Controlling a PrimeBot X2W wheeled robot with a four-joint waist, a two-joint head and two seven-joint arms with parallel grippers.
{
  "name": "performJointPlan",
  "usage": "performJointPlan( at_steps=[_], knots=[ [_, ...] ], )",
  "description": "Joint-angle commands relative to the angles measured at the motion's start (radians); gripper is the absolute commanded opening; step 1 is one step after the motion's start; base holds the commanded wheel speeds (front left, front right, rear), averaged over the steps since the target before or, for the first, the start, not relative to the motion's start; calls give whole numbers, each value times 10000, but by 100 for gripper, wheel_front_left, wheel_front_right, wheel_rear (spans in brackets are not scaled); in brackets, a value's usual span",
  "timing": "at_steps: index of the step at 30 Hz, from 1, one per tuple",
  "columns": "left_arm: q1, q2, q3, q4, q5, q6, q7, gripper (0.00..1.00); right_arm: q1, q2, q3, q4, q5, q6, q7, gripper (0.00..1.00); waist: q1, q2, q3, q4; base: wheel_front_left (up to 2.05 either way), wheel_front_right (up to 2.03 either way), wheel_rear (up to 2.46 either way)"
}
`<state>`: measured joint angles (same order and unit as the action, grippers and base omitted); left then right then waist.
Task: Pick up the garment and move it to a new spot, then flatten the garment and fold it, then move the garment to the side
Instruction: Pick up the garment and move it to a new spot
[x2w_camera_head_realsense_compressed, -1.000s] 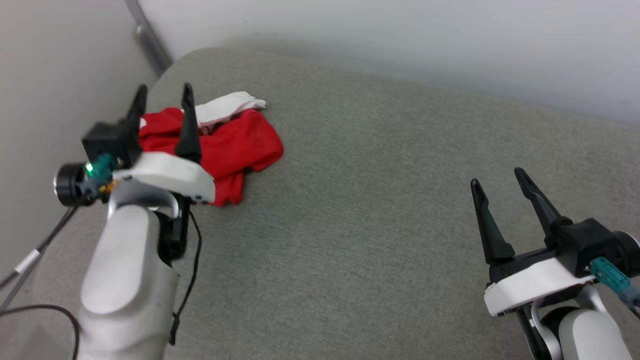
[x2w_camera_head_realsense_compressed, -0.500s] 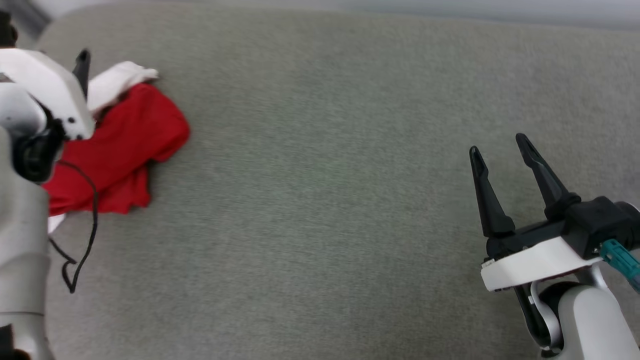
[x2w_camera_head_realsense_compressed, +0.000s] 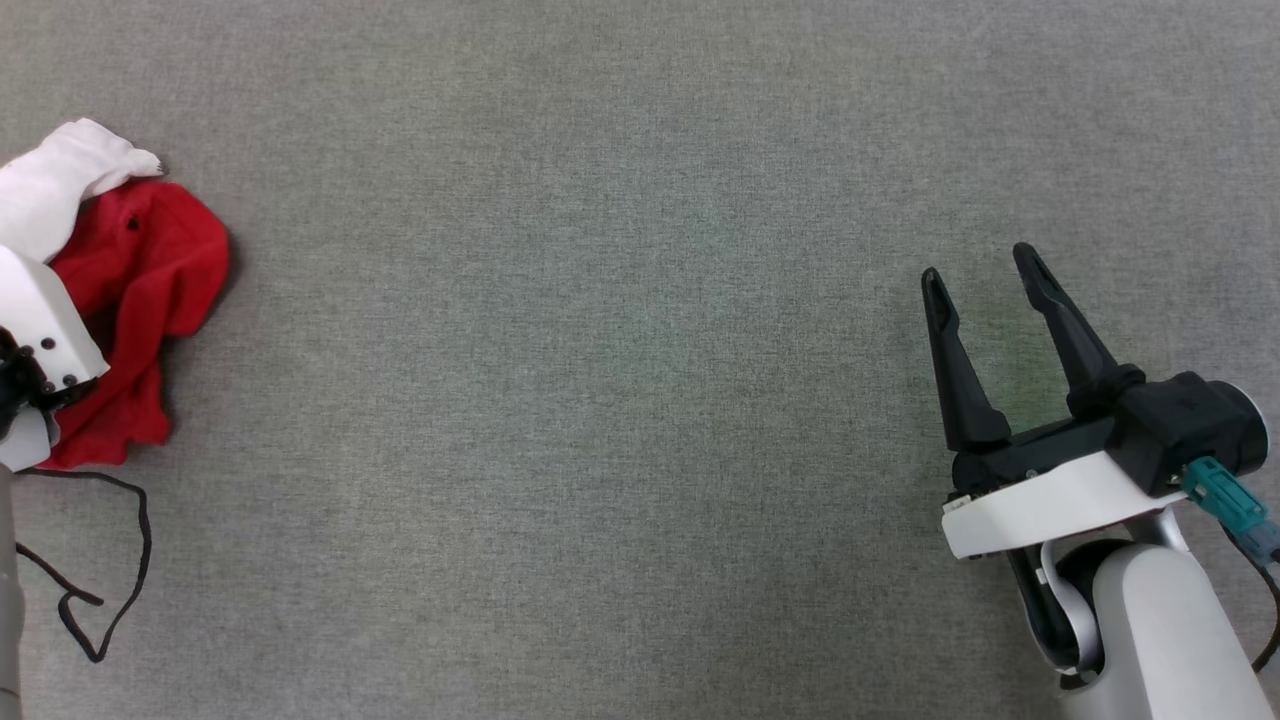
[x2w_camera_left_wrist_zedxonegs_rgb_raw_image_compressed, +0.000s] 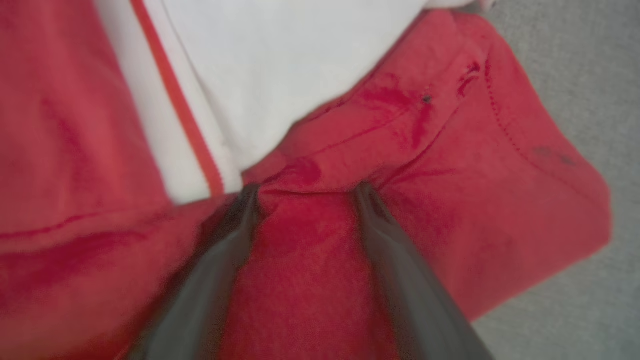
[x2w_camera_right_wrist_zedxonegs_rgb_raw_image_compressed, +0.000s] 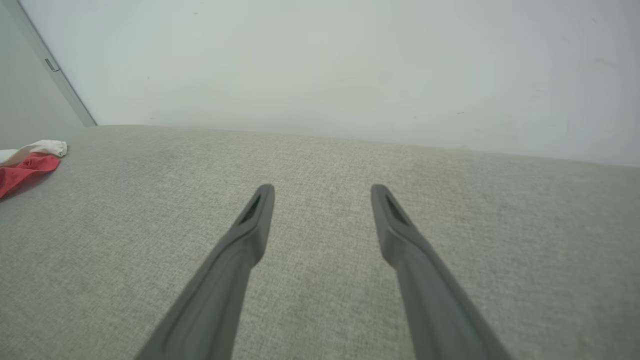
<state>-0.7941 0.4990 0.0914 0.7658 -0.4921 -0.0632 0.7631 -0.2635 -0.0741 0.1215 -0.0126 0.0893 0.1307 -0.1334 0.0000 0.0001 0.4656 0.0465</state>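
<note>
We see red jersey shirt with white sleeves (x2w_camera_head_realsense_compressed: 140, 260) crumpled on grey fabric surface (x2w_camera_head_realsense_compressed: 600, 350), well left of right gripper (x2w_camera_head_realsense_compressed: 978, 265), which is spread, empty. Left gripper (x2w_camera_left_wrist_zedxonegs_rgb_raw_image_compressed: 307, 192) spread too, tips sunk in the shirt.

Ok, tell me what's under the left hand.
The crumpled red garment, its white sleeve just ahead. The grey surface beneath the cloth is hidden there.

Right hand (x2w_camera_head_realsense_compressed: 976, 263): black fingers (x2w_camera_head_realsense_compressed: 958, 380), white bracket (x2w_camera_head_realsense_compressed: 1040, 505), teal connector (x2w_camera_head_realsense_compressed: 1215, 490).
</note>
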Motion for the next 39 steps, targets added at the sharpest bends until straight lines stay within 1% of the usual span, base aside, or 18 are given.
performJointPlan(
  at_steps=[1,5,8,11,13,17,20,25,29,33,39],
  knots=[
    [748,-333,-107,351,16,130,79,0,-156,39,-21,43,69,-1,-72,100,0,-1,-4,-17,0,0,0],
    [634,-296,-112,-13,121,253,-470,0,-161,30,-142,105,8,1,-91,100,0,-1,-151,75,0,0,0],
    [281,-157,-225,-453,419,258,-1326,0,-61,18,-238,142,-42,-1,-139,100,0,-1,-403,257,0,0,0],
    [-96,-130,-404,-816,825,350,-2528,0,77,36,-287,148,-68,-1,-128,100,0,-1,-731,463,0,0,0],
    [-217,-276,-485,-901,991,365,-3369,0,190,49,-298,174,-46,-1,-156,100,0,-1,-1054,584,0,0,0],
    [-688,-396,-743,-1160,1424,454,-4999,0,408,78,-418,91,-61,-1,-83,100,0,-1,-1629,784,0,0,0],
    [-906,-604,-994,-1342,1708,466,-6072,0,609,105,-518,28,-68,-1,9,100,0,-1,-2051,870,0,0,0],
    [-1220,-1050,-1398,-1688,1966,391,-7255,0,1030,154,-717,-77,-60,-1,102,100,0,-1,-2785,800,0,0,0],
    [-1134,-1596,-1756,-2014,1961,263,-7753,0,1392,202,-803,-150,-26,-1,231,100,0,-1,-3321,472,0,0,0],
    [-794,-2250,-2218,-2452,1857,54,-7870,0,1708,224,-938,-308,0,-1,381,100,0,-1,-3659,4,0,0,0],
    [-107,-3459,-3111,-3154,1613,-186,-7919,0,2067,243,-1135,-532,41,1,622,100,0,-1,-3830,-809,0,0,0]
  ],
)
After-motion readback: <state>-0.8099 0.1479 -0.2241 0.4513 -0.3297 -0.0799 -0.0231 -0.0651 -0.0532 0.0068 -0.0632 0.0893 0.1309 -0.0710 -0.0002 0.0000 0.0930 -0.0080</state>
